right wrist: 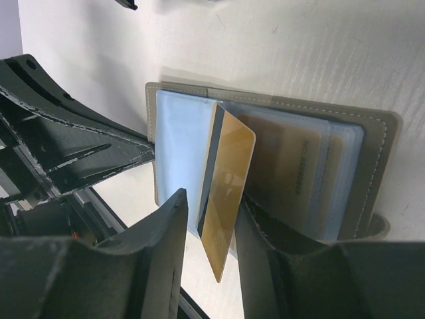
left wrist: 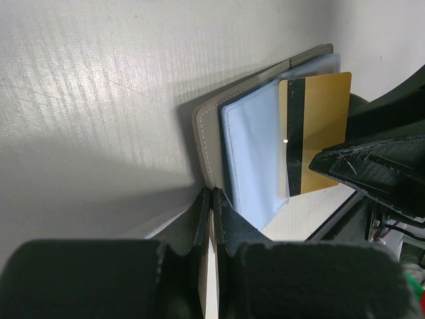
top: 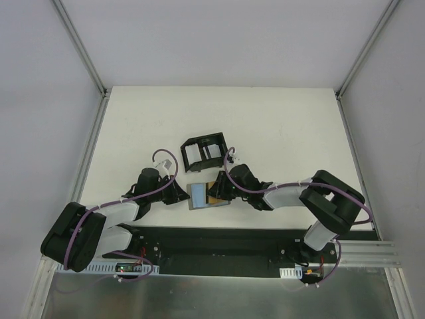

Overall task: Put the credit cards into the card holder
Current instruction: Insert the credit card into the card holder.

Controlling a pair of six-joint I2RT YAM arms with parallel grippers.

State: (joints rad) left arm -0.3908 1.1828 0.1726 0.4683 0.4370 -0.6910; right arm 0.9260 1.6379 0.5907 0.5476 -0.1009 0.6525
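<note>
Gold credit card (right wrist: 229, 193), thin, stiff, slick: your right gripper (right wrist: 211, 212) is open around its end sticking out of the card holder (left wrist: 206, 133), left gripper (left wrist: 211, 199) clamped on the cover edge.

Gold credit card (right wrist: 229, 193), black stripe; grey card holder (right wrist: 384, 159), pale blue inside.

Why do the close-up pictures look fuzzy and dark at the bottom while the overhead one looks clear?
Left wrist view: the left hand sits too near the lens, so it blurs, and a broad shadow crosses the table; the card holder is sharp. Right wrist view: the right hand is soft, the gold card crisp with a sheen. Top view: even light, faint shadows.
</note>
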